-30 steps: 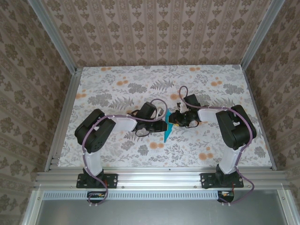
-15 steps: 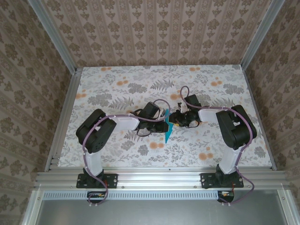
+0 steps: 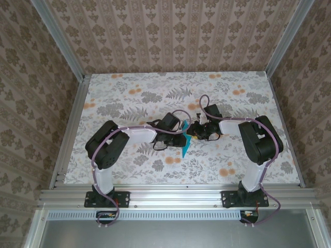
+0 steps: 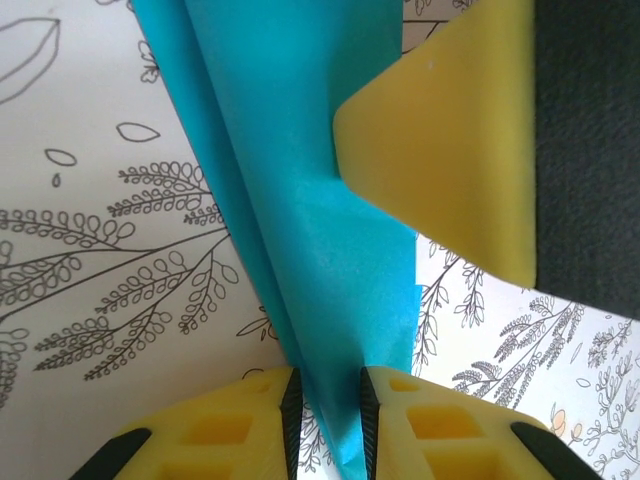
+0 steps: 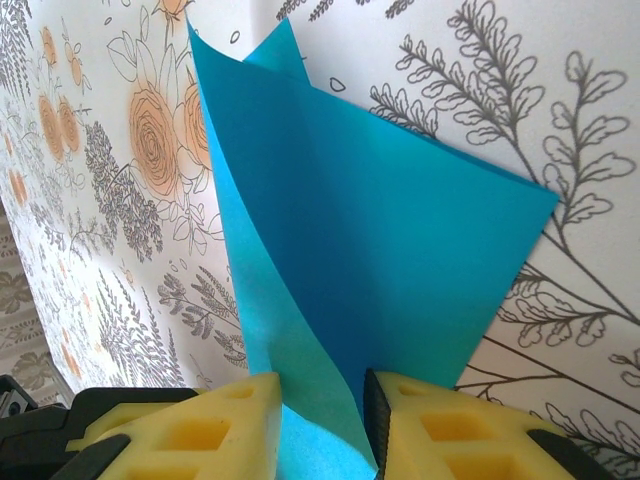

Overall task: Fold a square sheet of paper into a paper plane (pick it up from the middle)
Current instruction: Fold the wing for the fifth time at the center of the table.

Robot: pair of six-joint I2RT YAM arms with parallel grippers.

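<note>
The teal-blue paper plane (image 3: 184,144) stands on edge above the middle of the table, a slim pointed shape with its tip toward the arms' bases. My left gripper (image 3: 179,132) meets it from the left and my right gripper (image 3: 191,132) from the right. In the left wrist view the folded paper plane (image 4: 300,200) runs down between the narrow jaws of the left gripper (image 4: 326,400), touching both pads at their tips. A yellow finger of the right gripper (image 4: 440,150) lies against the paper. In the right wrist view the paper plane (image 5: 380,250) curves across the gap of the right gripper (image 5: 320,410), one flap splayed out.
The floral tabletop (image 3: 129,103) stretches around both arms. Aluminium rails (image 3: 70,129) border its left and right sides, with patterned walls behind. Both forearms lie low and close together over the table's middle.
The left gripper has turned a little, its fingertips staying at the paper. The paper and the right arm have hardly moved.
</note>
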